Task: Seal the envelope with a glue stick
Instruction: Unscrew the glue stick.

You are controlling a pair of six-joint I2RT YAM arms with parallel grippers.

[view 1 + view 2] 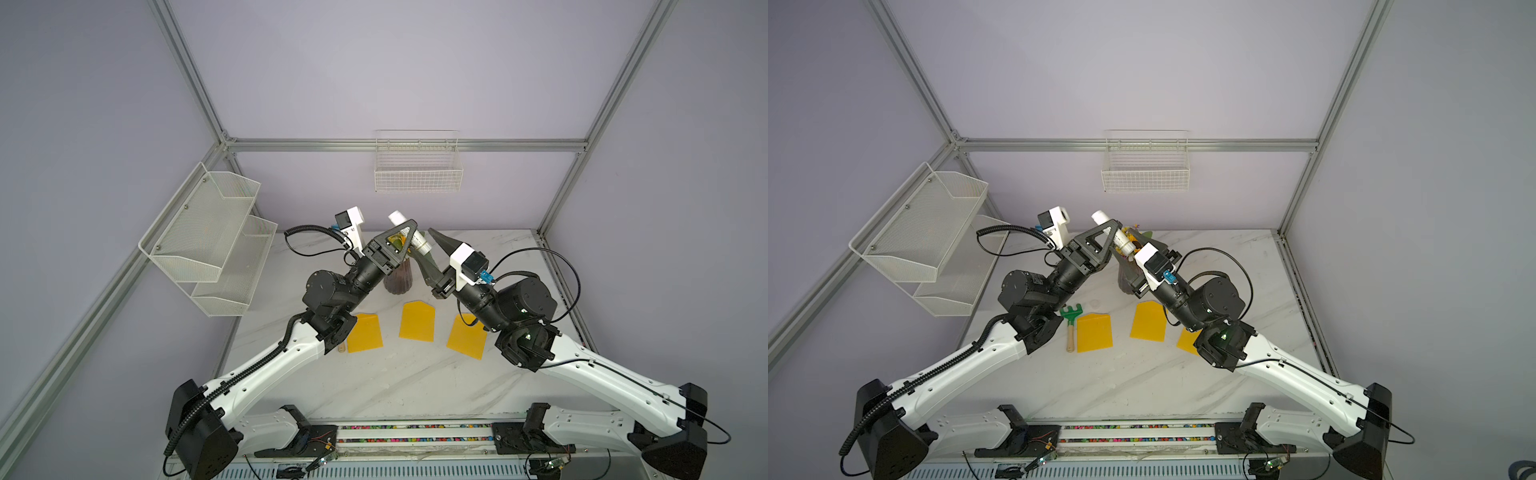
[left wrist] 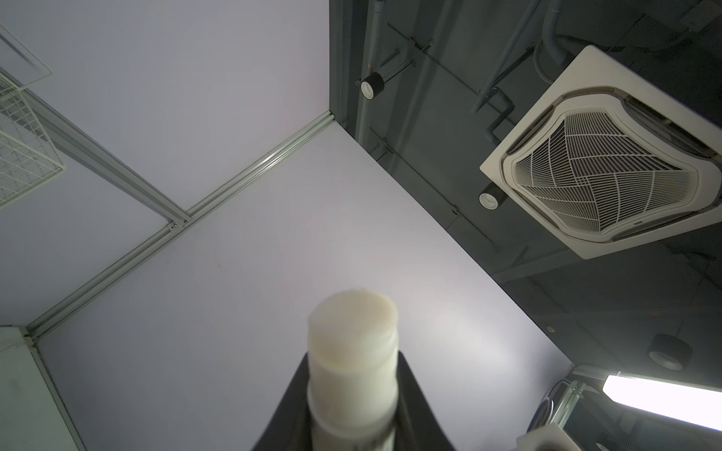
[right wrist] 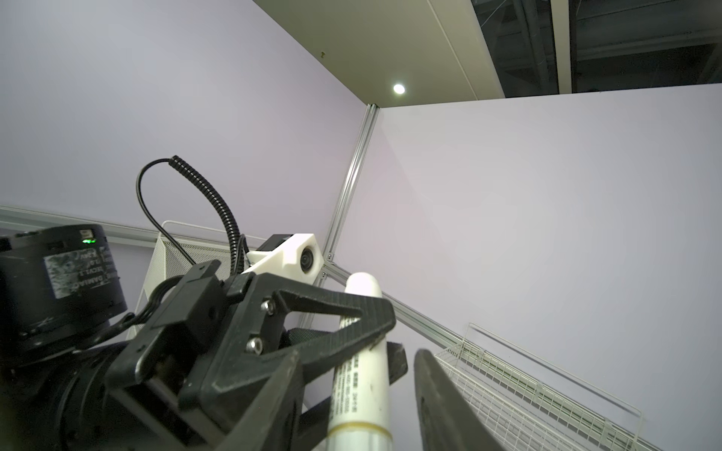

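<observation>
Arm bases (image 1: 199,432) edge marbled table (image 1: 374,386) bearing envelopes (image 1: 417,321), lilac walls (image 1: 395,75).

Top pair overhead, downward; both wrist views upward, sharing glue stick (image 2: 352,351) (image 3: 365,375).

The white, grey-veined marble desk (image 1: 395,382) carries three yellow envelopes lying flat in a row across its middle, none touching another: the left envelope (image 1: 365,333), the middle envelope (image 1: 417,321) and the right envelope (image 1: 466,337). A green toy rake (image 1: 1072,322) with a wooden handle lies just beside the left envelope, on its outer side. A dark ribbed vase (image 1: 399,279) stands upright behind the middle envelope.
</observation>
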